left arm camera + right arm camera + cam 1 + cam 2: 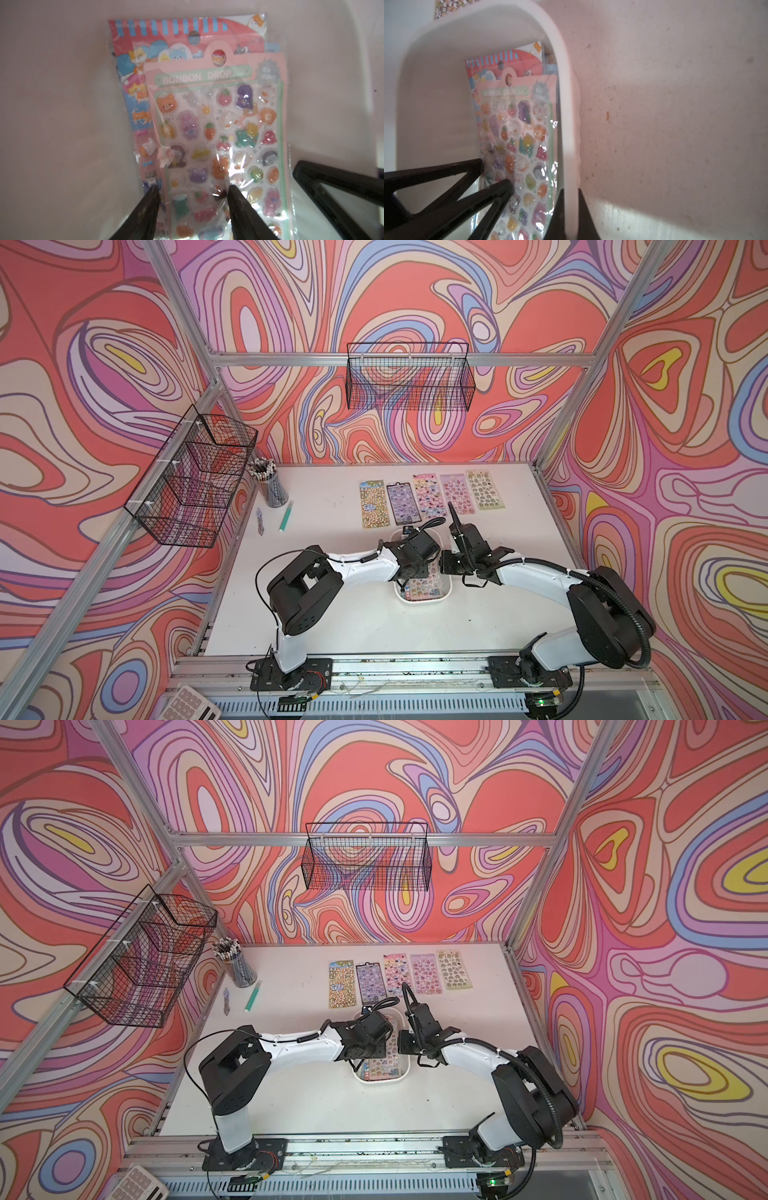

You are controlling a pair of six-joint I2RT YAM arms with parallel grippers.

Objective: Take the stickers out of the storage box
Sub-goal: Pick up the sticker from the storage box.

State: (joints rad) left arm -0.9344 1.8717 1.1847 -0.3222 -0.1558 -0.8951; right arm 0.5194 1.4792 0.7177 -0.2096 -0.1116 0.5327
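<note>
Stickers (218,128): likely light, floppy, slick wrap; pinch top sheet's long edge. Left end effector (192,188) half-wide, tips astride that edge. Right end effector (570,191) clamps storage box (425,93) wall.

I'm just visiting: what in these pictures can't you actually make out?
- How many stickers lie in the box: both wrist views, the top one covers the rest.
- Left claw and right claw: in both top views, hidden under the arms' wrists.
- Small grey item by the green pen: top views, too small.
- Calculator: top views, cut off by the bottom edge.
</note>
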